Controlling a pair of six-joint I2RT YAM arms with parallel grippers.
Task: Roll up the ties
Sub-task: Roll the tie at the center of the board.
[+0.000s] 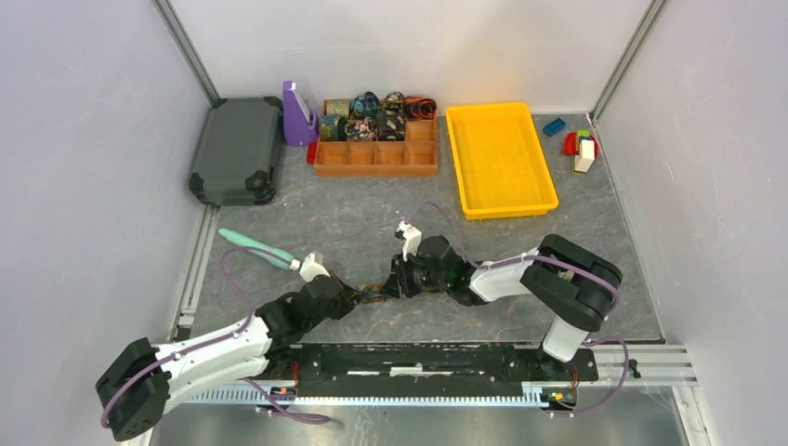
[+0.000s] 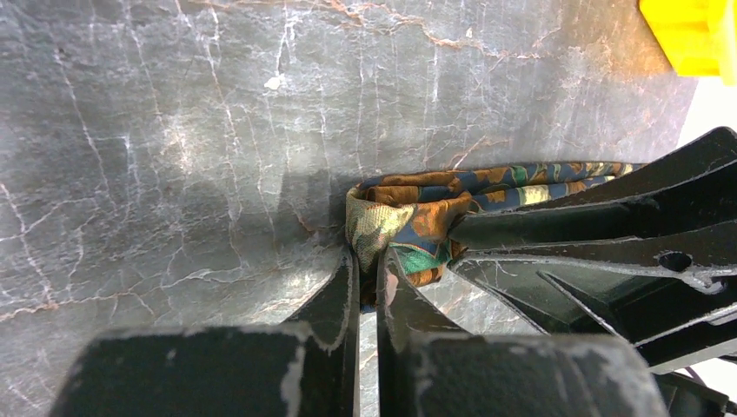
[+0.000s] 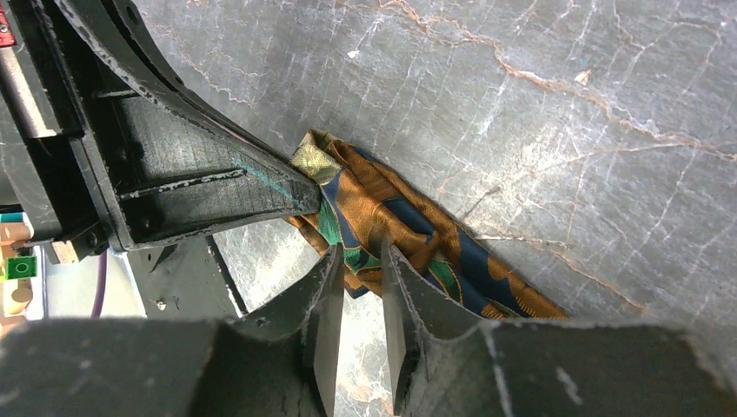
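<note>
Nearest us, at the front middle of the marbled table (image 1: 372,223), the two arms met over one tie (image 3: 408,217), a thin strip printed in orange-brown, navy and green. The left gripper (image 2: 367,261) had its jaws pressed together on the folded end of the fabric, with only a sliver between them. The right gripper (image 3: 358,261) came in from the opposite side. Its jaws stood a little apart, with bare table showing in the gap, so we judged them to be opening over the same bundle just beside the left pair. The rest of the tie trailed flat along the surface behind the right fingers.

We judged the fabric light, soft and slippery. It should crease wherever it is pinched and spring loose when released. The best hold seemed to be across the full width at the fold, keeping the layers stacked, not at one edge.

Further back to the left lay a teal-green stick (image 1: 251,246), apart from the work. Beyond it, against the far wall, stood a wooden compartment box (image 1: 376,170) with rolled ties (image 1: 365,105) in its back row, a yellow tray (image 1: 453,158), a dark case (image 1: 237,149) and toy blocks (image 1: 581,149).
</note>
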